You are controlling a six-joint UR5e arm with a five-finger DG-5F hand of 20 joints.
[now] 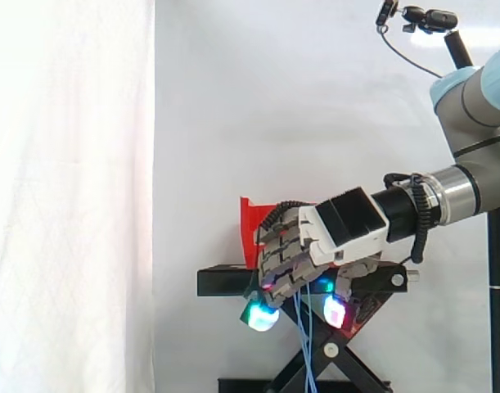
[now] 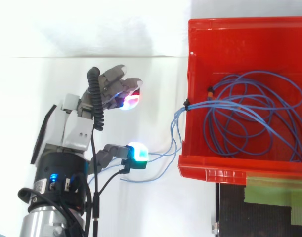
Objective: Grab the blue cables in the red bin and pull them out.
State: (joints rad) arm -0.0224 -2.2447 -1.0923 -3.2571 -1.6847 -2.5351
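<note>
A red bin (image 2: 225, 173) sits on a black stand (image 1: 225, 281); just beside it the robot's hand (image 2: 74, 128), fingers spread, hangs open near strands of the blue cables (image 2: 197, 103), which trail over the bin's wall from coils inside

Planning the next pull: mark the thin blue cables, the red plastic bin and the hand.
thin blue cables (image 2: 205, 102), top view, bundle inside bin wall
red plastic bin (image 2: 215, 173), top view, front rim
hand (image 2: 74, 131), top view, white back housing

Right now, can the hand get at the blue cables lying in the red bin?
Probably yes: the red bin is open-topped, nothing covers the blue cables, and loose strands trail over its wall toward the hand.
</note>
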